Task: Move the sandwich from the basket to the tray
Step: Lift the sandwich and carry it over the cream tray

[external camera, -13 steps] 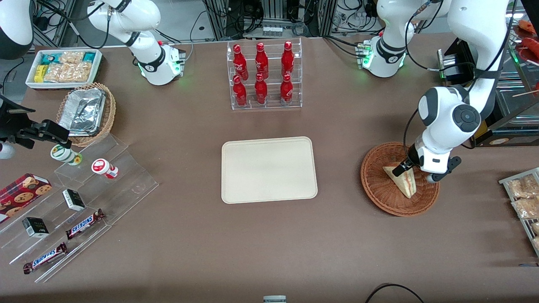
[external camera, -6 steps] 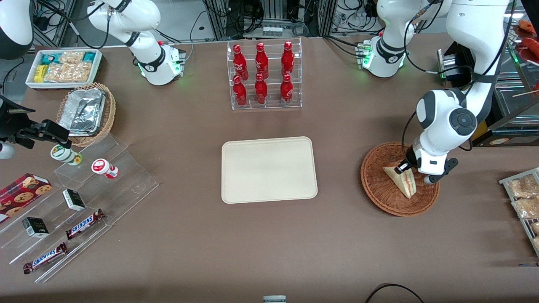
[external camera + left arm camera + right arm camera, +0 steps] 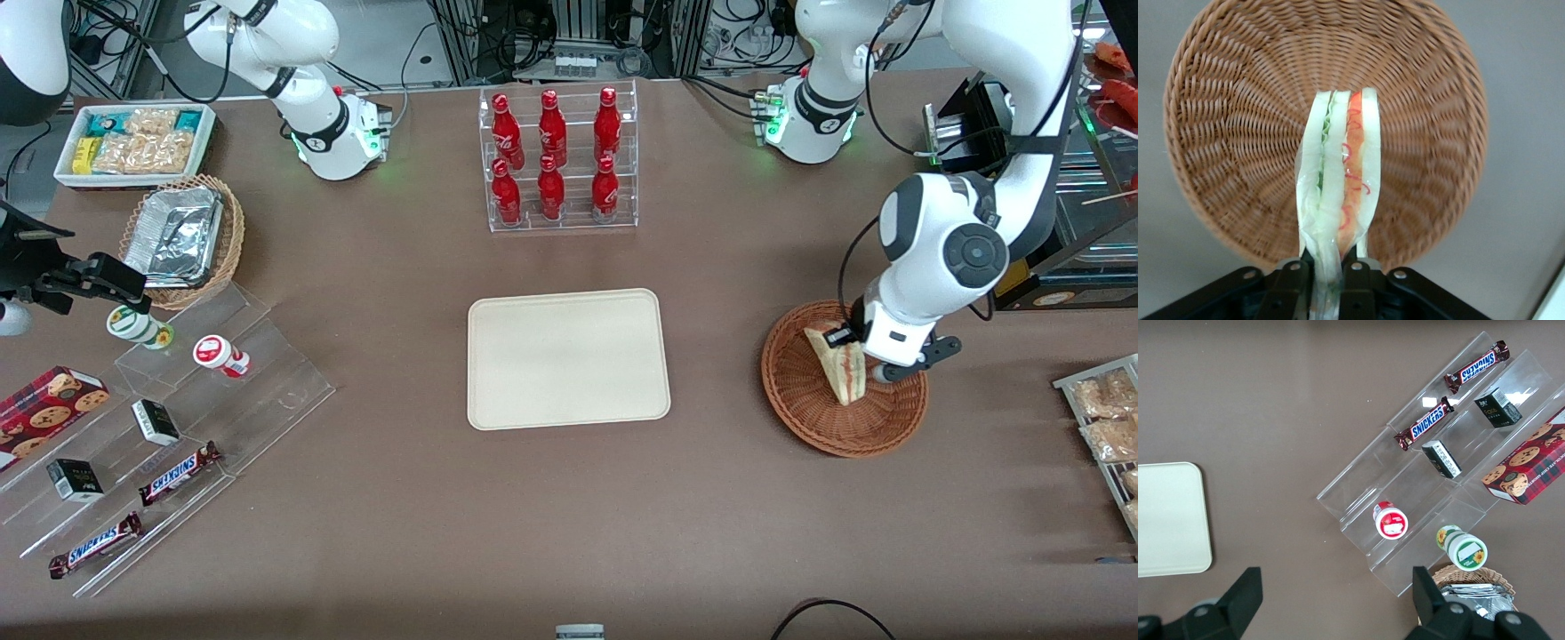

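The counter (image 3: pixel 373 533) carries the tray (image 3: pixel 567 358), well apart from the basket (image 3: pixel 805 404), toward the parked arm's end. The sandwich (image 3: pixel 841 369) hangs above the basket floor (cut edge visible in the wrist view), clamped at one end by the pincer (image 3: pixel 845 340). Judged light, soft and film-slippery: grip the bread faces gently, avoiding crushing the filling.

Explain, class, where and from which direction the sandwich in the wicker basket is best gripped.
Grip the sandwich across its two flat bread faces at one end, coming from above. It is a thin wedge, so narrow fingers span it easily. The gripper holds it that way now, above the basket.
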Motion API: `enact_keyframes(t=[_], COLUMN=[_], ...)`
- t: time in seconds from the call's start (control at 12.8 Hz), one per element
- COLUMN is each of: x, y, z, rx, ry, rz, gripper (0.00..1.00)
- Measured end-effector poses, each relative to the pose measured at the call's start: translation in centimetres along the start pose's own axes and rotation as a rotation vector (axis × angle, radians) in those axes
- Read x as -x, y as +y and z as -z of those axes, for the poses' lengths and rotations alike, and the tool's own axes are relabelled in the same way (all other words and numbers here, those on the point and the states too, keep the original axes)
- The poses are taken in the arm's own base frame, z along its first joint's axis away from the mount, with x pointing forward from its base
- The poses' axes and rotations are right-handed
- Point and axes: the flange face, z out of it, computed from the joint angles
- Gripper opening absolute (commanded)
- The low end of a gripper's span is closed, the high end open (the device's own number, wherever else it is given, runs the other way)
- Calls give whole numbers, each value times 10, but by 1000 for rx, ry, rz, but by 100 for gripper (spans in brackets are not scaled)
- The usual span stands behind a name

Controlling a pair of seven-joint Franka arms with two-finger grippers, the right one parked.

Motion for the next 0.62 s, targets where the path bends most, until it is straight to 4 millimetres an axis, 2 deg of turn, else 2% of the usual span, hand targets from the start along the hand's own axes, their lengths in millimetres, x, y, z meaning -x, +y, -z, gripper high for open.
enact_keyframes(t=[0.16,0.31,0.62], x=[21,47,98], y=[43,86,171], z=[18,26,25], rx=[-34,-38,-15], ry=[-6,8,6], rz=[-104,-193,-323], gripper=[0,0,0])
